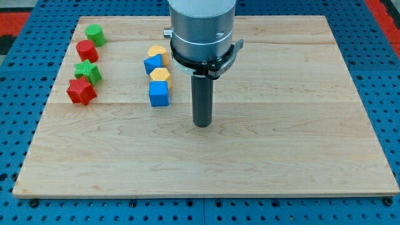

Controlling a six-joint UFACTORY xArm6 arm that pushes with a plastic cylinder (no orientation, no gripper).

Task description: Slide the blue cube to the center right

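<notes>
The blue cube [159, 94] sits on the wooden board [281, 150], left of centre. My tip [202, 125] rests on the board to the cube's right and a little lower in the view, apart from it. Just above the cube sits a yellow block [160, 75], touching or nearly touching it. Above that are a second blue block [152, 64] and a yellow heart-like block [157, 50].
At the view's left stand a green cylinder [95, 34], a red cylinder [87, 50], a green star [87, 70] and a red star [81, 92]. The arm's grey body [202, 28] hangs over the top centre of the board.
</notes>
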